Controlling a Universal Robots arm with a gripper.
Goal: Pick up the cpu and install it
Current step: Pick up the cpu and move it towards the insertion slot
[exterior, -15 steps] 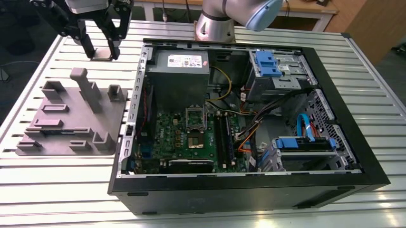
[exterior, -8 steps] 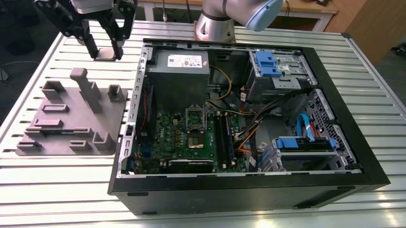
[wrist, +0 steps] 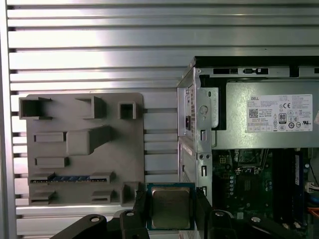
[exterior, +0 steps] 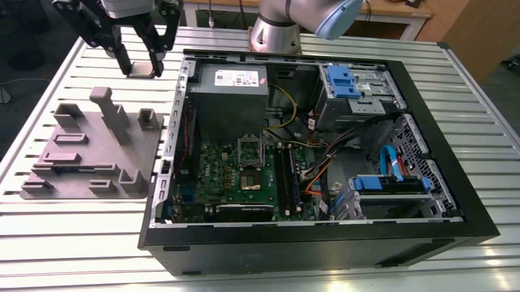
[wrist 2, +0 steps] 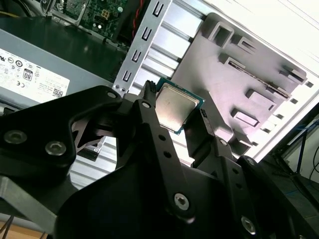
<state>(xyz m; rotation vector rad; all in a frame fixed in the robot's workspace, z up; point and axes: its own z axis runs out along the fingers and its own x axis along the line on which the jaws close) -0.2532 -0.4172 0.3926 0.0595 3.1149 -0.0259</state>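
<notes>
In the exterior view the gripper hangs over the table at the view's upper left, beside the tray and just outside the case. Its two black fingers are closed on the cpu, which sits between their tips. This view takes in the whole open case, with the motherboard on its floor, the socket in the board's middle, well apart from the cpu, and the power supply at the far end.

The second wrist view looks along the fingers. The cpu is clamped by two opposite edges in the gripper, its silvery top tilted toward the camera. Behind it lie the tray and the case's wall.

The first wrist view looks straight down. The cpu lies flat between the tips of the gripper, over bare table in the gap between the tray and the case. Here the tray's pockets show from above, and the power supply sits above the motherboard
</notes>
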